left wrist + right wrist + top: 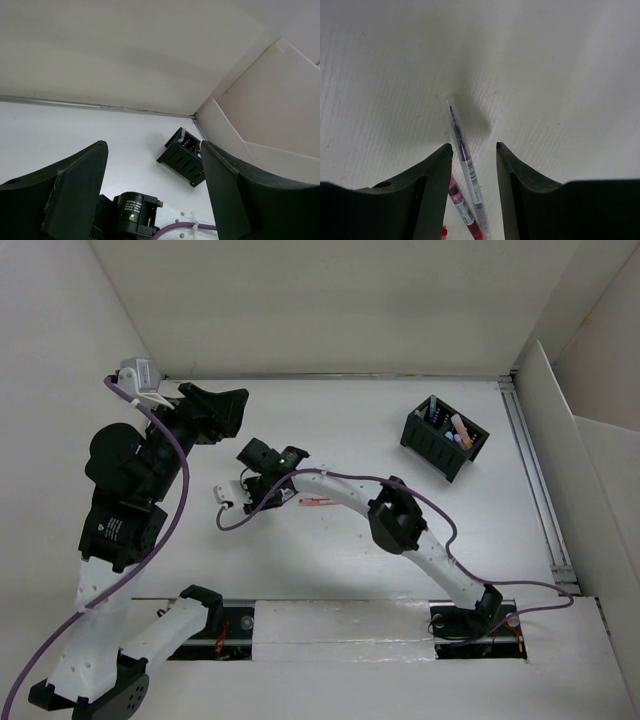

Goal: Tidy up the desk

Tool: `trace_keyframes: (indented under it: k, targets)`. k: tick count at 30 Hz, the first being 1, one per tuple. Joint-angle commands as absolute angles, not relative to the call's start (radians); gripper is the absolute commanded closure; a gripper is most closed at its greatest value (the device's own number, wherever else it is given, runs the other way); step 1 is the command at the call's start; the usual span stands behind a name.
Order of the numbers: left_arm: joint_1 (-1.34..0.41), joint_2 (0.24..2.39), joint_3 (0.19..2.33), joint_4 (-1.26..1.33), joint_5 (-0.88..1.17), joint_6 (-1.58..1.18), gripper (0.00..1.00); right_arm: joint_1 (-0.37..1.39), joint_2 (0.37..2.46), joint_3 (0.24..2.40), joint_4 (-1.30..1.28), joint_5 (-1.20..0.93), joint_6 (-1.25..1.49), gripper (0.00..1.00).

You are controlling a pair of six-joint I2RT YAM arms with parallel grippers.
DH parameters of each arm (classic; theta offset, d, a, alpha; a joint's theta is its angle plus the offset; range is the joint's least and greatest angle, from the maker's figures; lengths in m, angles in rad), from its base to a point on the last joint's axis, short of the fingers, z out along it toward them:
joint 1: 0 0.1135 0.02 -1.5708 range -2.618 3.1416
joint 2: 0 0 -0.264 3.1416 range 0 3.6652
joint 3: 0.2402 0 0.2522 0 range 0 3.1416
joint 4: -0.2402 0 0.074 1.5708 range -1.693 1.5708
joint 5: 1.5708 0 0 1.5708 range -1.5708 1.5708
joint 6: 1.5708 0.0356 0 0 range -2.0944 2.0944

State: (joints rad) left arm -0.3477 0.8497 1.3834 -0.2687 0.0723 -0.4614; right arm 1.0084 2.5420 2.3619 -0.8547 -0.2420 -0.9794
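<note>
Left claw: raised at left, fingers wide, empty. Right claw: low over the white counter, left of centre, gap narrow, straddling a clear pen, not gripping; red pen just beside. Step, judged: pen pick-up. Next: close squarely. Right wrist view alone shows both pens; overhead gives only a red sliver.

Soft, even light fills all three views, and the white desk reads bright without glare. Shadows are faint: only a blurred grey patch beside the clear pen in the right wrist view. The fingers of the left gripper are dark and show little detail.
</note>
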Motion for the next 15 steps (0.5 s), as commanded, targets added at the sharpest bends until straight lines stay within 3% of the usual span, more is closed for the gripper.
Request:
trace_keyframes:
  k: [1, 8, 15]
  targets:
    - [-0.353, 0.845, 1.382, -0.215, 0.083, -0.436, 0.29, 1.009, 2.565, 2.402, -0.882, -0.248, -0.962, 0.54]
    - [-0.353, 0.848, 1.382, -0.221, 0.066, -0.422, 0.29, 1.0, 2.592, 2.405, -0.884, -0.259, -0.95, 0.56]
    - [-0.353, 0.848, 1.387, -0.219, 0.049, -0.416, 0.29, 1.0, 2.609, 2.401, -0.896, -0.31, -0.939, 0.81]
